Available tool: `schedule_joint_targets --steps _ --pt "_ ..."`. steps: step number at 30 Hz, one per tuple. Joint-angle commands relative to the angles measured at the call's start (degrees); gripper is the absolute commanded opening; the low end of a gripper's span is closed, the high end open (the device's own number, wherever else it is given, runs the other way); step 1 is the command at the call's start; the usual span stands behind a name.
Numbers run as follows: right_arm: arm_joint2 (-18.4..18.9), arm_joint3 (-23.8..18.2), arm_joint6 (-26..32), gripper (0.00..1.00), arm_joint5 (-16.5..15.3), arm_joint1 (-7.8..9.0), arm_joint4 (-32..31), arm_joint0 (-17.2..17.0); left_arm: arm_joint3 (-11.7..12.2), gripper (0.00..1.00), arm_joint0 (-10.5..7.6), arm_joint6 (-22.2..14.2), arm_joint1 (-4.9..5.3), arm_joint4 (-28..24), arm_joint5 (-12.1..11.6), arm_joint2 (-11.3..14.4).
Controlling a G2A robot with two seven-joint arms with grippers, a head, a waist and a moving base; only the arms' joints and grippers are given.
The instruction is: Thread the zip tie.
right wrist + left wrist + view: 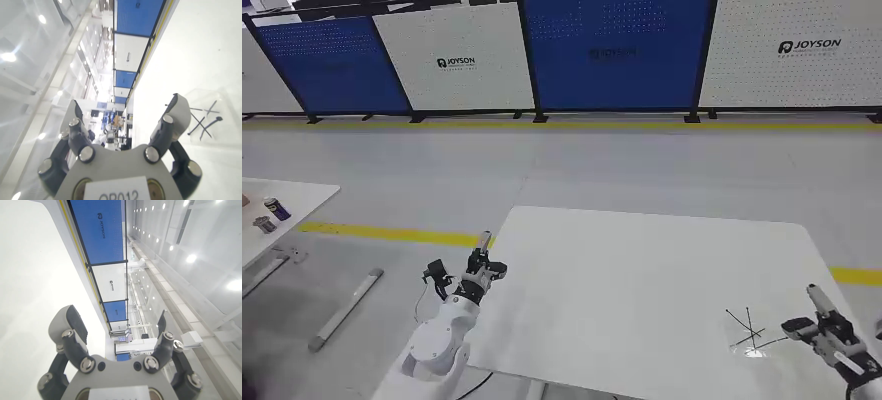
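Your right gripper [125, 104] hung spread and empty just beside the thin black plastic zip ties [203, 121], crossed on the flat white table [642, 290]. Your left gripper [121, 321], likewise spread and empty, sat at the table's left edge.

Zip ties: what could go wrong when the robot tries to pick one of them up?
The zip ties lie crossed over one another, so the open right end effector may pinch several or none.
They rest on clear plastic that might slide.
The left end effector sits at the opposite edge of the table, far from them.
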Motion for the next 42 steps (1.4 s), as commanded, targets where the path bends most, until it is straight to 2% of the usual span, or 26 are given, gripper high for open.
schedule_joint_targets --steps 1,5,7,20,22,27,31,36,39,42 --pt "1.9 1.0 8.2 1.0 0.2 0.51 0.5 0.5 0.0 1.0 0.0 0.0 0.0 0.0 0.0 0.0" --pt "2.7 3.6 15.3 1.0 2.8 1.44 -1.6 3.1 0.0 1.0 0.0 0.0 0.0 0.0 0.0 0.0" --pt "2.4 4.1 15.0 1.0 3.6 1.56 -2.7 3.8 0.0 1.0 0.0 0.0 0.0 0.0 0.0 0.0" --pt "2.3 4.2 14.6 1.0 3.7 1.57 -3.1 3.8 0.0 1.0 0.0 0.0 0.0 0.0 0.0 0.0" --pt "2.1 4.5 14.0 1.0 2.9 1.54 -2.3 3.8 0.0 1.0 0.0 0.0 0.0 0.0 0.0 0.0" --pt "5.6 8.4 16.2 1.0 -1.2 1.85 1.3 3.1 0.0 1.0 0.0 0.0 0.0 0.0 0.0 0.0" --pt "7.4 12.5 17.9 1.0 -2.0 2.2 2.8 3.3 0.0 1.0 0.0 0.0 0.0 0.0 0.0 0.0" --pt "5.5 16.5 15.4 1.0 -2.2 2.4 -0.6 5.0 0.0 1.0 0.0 0.0 0.0 0.0 0.0 0.0" --pt "3.6 17.5 14.4 1.0 -1.8 2.55 -4.0 6.3 0.0 1.0 0.0 0.0 0.0 0.0 0.0 0.0" --pt "3.6 17.5 14.4 1.0 -1.8 2.55 -4.0 6.3 0.0 1.0 0.0 0.0 0.0 0.0 0.0 0.0"
